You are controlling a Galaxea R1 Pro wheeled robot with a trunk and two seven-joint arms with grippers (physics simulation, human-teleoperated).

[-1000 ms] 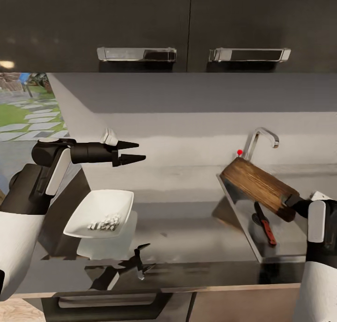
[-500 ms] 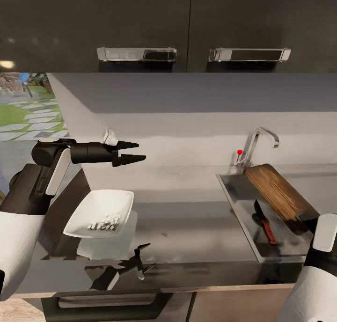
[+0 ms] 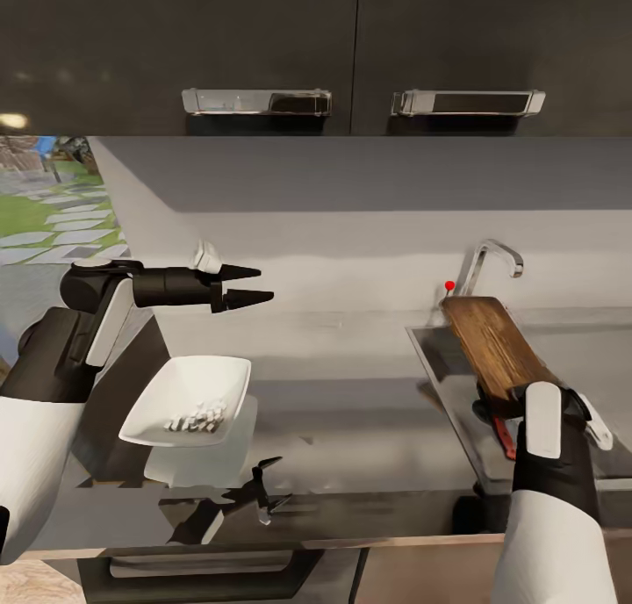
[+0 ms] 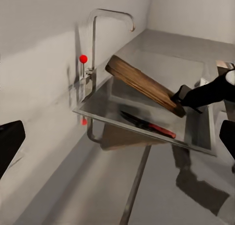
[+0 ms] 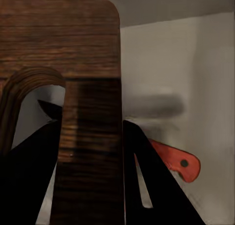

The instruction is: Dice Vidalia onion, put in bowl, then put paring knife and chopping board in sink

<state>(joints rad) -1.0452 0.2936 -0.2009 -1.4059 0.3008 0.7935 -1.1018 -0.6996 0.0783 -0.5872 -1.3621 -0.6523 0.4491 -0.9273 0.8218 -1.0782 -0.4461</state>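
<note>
My right gripper [image 3: 507,400] is shut on the near end of the brown chopping board [image 3: 488,342], which slants over the sink [image 3: 441,369] with its far end raised near the tap [image 3: 492,255]. In the right wrist view the black fingers [image 5: 152,186] clamp the board [image 5: 73,53] by its handle hole. The red-handled paring knife [image 3: 504,435] lies in the basin under the board, as the left wrist view also shows the knife [image 4: 149,125]. The white bowl [image 3: 154,402] on the countertop [image 3: 351,446] holds diced onion [image 3: 197,416]. My left gripper [image 3: 254,285] hovers open above the bowl.
Dark upper cabinets [image 3: 351,51] hang over the grey wall. A red knob [image 3: 449,285] sits beside the tap. The drainer [image 3: 597,358] lies right of the basin. A window [image 3: 44,200] is at far left. Bare counter stretches between bowl and sink.
My right arm has swung left and toward me, turning the chopping board so that it now points away toward the tap. The left arm, bowl and knife have stayed put.
</note>
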